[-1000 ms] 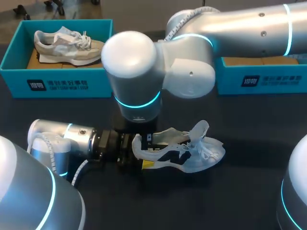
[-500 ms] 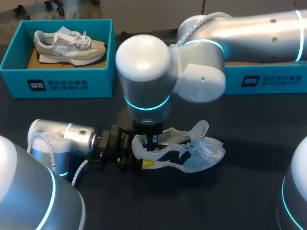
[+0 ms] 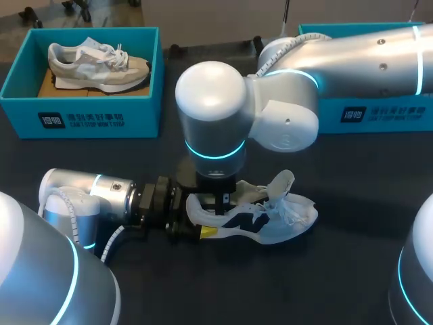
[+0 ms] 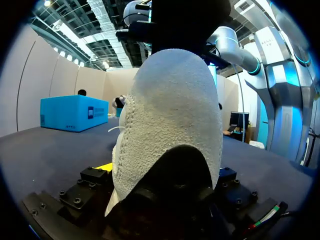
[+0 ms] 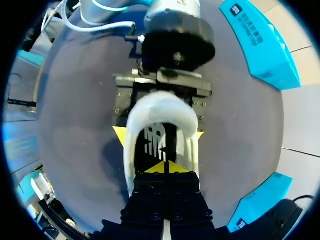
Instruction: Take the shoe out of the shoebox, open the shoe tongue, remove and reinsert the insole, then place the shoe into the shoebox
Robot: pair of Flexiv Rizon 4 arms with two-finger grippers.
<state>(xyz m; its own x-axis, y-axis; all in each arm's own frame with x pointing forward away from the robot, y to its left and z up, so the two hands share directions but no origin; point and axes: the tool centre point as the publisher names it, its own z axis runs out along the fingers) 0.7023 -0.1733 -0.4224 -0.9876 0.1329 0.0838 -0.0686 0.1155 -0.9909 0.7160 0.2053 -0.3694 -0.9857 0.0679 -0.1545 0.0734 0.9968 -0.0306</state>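
Left gripper (image 3: pixel 197 215) clamps the shoe (image 3: pixel 270 220) by its heel; right gripper (image 5: pixel 165 167), tips closed above the insole (image 5: pixel 159 142), may drag the shoe loose.

The shoe (image 3: pixel 270 218) stands mid-table. Its heel end is blocked: the left gripper (image 3: pixel 193 221) clamps it from both sides. The way into the collar from above is taken by the right gripper (image 3: pixel 220 202), its tips pressed together, with the right arm (image 3: pixel 216 128) overhead. Open table (image 3: pixel 352 271) lies past the toe and along the near side. The left shoebox (image 3: pixel 81 122) holds a grey shoe (image 3: pixel 95 64). The right arm crosses over the right shoebox (image 3: pixel 379 115).
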